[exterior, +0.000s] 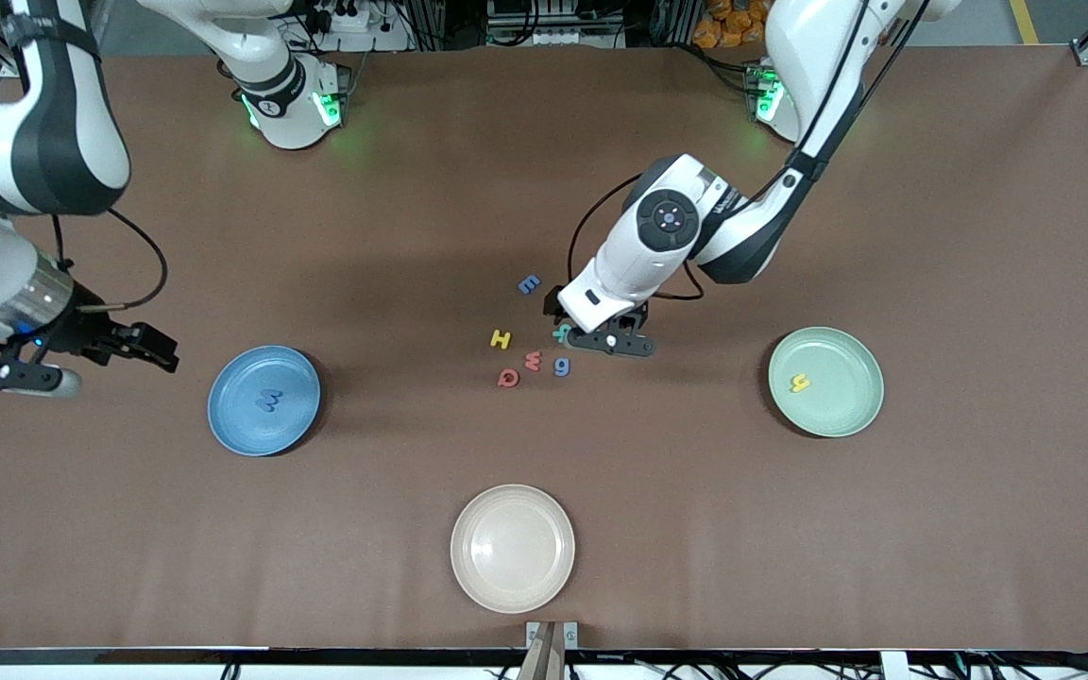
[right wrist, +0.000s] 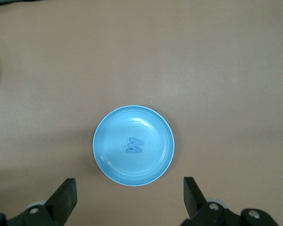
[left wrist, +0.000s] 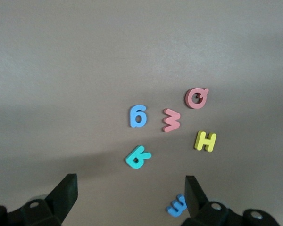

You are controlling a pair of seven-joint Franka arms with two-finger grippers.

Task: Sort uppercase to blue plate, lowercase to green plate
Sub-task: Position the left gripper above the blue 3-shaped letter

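The blue plate [exterior: 234, 430] [right wrist: 108, 162] holds a blue W [exterior: 268, 400] [right wrist: 134, 145]. On the green plate [exterior: 846, 406] lies a yellow h [exterior: 800, 382]. Mid-table lie a blue m [exterior: 529, 283] [left wrist: 177, 205], yellow H [exterior: 501, 339] [left wrist: 205, 141], teal R [exterior: 562, 331] [left wrist: 137, 157], red w [exterior: 533, 360] [left wrist: 171, 120], blue g [exterior: 562, 365] [left wrist: 138, 116] and red Q [exterior: 507, 378] [left wrist: 196, 98]. My left gripper [exterior: 612, 342] [left wrist: 131, 197] hangs open and empty well above the table beside the teal R. My right gripper [exterior: 13, 376] [right wrist: 129, 200] is open and empty, raised beside the blue plate toward the right arm's end.
A cream plate [exterior: 512, 548] sits near the table's front edge, nearer to the front camera than the letters. Bare brown tabletop lies between the plates and the letter cluster.
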